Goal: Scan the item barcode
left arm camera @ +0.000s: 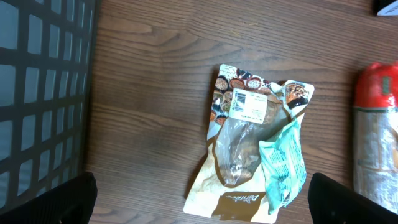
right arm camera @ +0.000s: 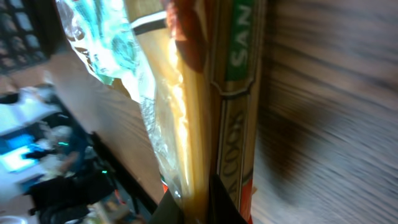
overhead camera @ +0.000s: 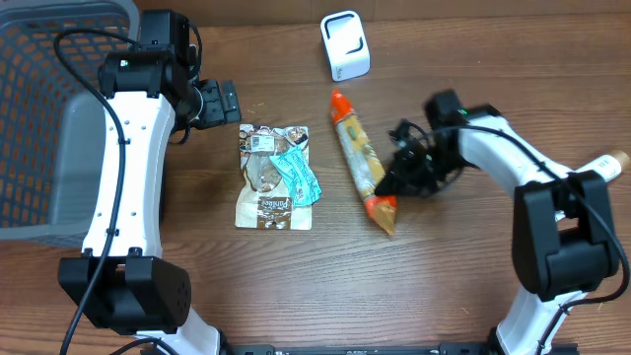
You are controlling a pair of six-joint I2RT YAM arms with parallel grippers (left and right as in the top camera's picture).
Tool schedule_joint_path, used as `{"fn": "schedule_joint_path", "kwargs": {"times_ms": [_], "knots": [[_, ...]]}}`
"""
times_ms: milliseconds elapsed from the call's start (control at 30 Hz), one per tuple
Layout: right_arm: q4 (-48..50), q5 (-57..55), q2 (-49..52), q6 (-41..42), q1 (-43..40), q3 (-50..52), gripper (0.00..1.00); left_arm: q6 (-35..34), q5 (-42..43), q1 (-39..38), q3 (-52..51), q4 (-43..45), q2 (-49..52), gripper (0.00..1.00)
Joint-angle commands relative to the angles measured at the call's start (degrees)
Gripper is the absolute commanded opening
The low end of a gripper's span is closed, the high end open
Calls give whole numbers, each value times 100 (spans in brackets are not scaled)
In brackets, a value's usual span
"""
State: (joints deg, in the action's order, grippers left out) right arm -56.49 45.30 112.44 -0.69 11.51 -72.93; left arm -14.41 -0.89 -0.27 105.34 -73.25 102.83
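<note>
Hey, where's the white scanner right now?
In the overhead view, the white scanner sits at the far edge of the table, near the middle, just beyond the orange-tipped end of the long packet gripped by the right claw.

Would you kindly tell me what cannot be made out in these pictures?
- Barcode on the long packet: overhead too small, right wrist too close and blurred.
- Print on the brown pouch label: too small, left wrist.
- Right claw fingertips: overhead, hidden under its own body.
- Long packet's near end: left wrist, out of view.
</note>
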Motion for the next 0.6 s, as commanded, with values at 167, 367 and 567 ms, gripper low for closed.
{"fn": "schedule_joint_path", "kwargs": {"times_ms": [167, 367, 567], "knots": [[76, 555, -190, 20, -1202, 586, 8, 114, 31, -13, -31, 4, 24, 100], [55, -1231, -192, 417, -1687, 514, 59, 114, 31, -13, -31, 4, 24, 100], [-573, -2341, -256, 629, -1886, -420, 61, 114, 31, -13, -31, 4, 24, 100]]}}
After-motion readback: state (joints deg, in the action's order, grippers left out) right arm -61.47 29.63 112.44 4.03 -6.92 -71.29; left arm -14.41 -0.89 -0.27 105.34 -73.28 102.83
